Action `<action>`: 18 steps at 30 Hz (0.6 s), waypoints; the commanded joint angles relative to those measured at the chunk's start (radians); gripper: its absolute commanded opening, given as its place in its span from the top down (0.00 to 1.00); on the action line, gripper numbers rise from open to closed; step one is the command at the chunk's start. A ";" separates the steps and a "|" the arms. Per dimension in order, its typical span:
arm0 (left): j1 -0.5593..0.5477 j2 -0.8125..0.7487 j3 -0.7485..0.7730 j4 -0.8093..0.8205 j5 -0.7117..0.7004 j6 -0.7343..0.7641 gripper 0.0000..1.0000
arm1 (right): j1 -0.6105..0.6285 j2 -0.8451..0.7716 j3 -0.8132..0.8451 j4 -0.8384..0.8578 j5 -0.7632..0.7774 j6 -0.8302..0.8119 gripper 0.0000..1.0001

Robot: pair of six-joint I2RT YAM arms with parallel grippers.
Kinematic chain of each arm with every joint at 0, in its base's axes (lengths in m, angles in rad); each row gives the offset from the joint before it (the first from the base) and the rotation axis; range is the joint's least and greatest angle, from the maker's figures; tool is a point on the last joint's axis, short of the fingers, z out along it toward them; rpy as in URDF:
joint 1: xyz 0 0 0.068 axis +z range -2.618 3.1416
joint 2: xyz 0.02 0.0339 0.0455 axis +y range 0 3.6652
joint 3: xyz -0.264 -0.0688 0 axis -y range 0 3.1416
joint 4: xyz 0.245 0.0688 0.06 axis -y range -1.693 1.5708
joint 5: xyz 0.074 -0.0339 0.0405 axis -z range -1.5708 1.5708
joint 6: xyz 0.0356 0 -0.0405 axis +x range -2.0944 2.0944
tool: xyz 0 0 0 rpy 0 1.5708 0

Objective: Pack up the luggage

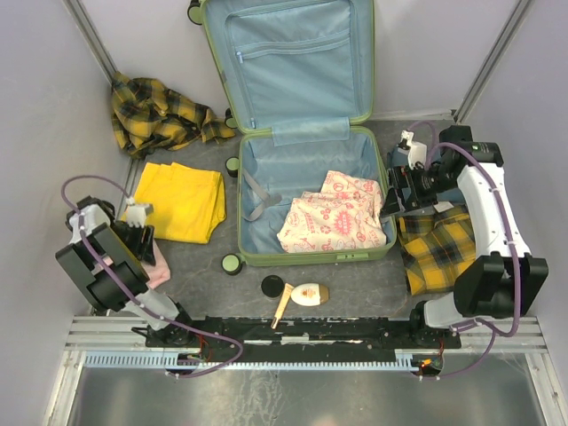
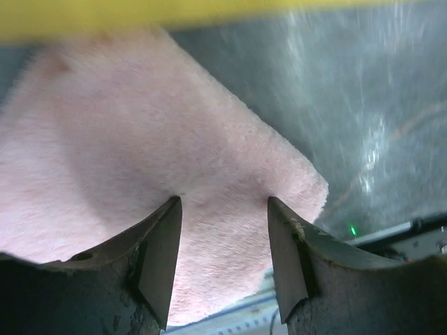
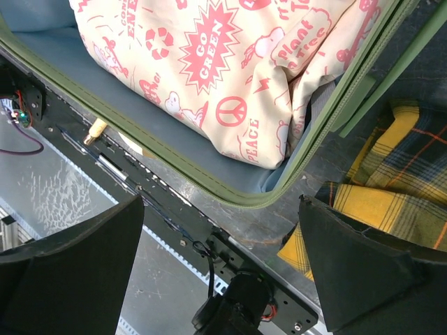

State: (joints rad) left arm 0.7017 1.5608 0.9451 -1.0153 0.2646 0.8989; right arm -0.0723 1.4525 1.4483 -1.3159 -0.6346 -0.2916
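Straddling fluffy pink cloth (image 2: 140, 125): left gripper (image 2: 223, 202), part-open, seemingly not pinching | right gripper (image 3: 221, 206): spread wide, empty, above near-right corner of lime-green hard-shell suitcase (image 1: 266, 160), open mid-table.

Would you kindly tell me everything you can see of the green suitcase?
The luggage is a lime-green hard-shell suitcase lying open on the grey table, its lid laid back toward the rear wall. Both halves are lined in light blue fabric; the lid lining carries a zip pocket. Small black wheels show along its left edge. In the base lie a grey strap and, at right, a folded cream cloth with pink print.
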 commanded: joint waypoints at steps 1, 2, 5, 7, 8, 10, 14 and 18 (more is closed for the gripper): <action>-0.007 0.007 0.142 0.052 0.091 -0.119 0.39 | 0.000 0.030 0.049 0.013 -0.049 0.016 0.01; -0.007 -0.004 0.148 0.029 0.082 -0.086 0.36 | -0.001 0.031 0.059 0.006 -0.049 0.012 0.01; 0.016 -0.064 0.153 -0.068 0.054 0.044 0.27 | 0.000 0.010 0.060 0.001 -0.033 0.004 0.01; 0.043 -0.124 0.149 -0.128 0.044 0.136 0.21 | 0.000 -0.008 0.050 0.001 -0.026 0.002 0.01; 0.058 -0.152 0.141 -0.161 0.040 0.184 0.19 | 0.000 -0.012 0.045 0.000 -0.026 0.001 0.01; 0.086 -0.210 0.112 -0.202 0.031 0.286 0.17 | 0.000 -0.018 0.035 -0.003 -0.029 -0.001 0.01; 0.128 -0.331 0.018 -0.225 0.022 0.515 0.15 | 0.000 -0.019 0.024 -0.001 -0.038 0.001 0.01; 0.131 -0.413 -0.100 -0.161 0.029 0.653 0.15 | 0.000 -0.011 0.027 -0.005 -0.055 0.003 0.01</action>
State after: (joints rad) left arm 0.8257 1.2083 0.9390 -1.1873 0.2863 1.2972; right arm -0.0723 1.4670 1.4582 -1.3190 -0.6537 -0.2844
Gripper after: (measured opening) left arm 0.850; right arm 0.994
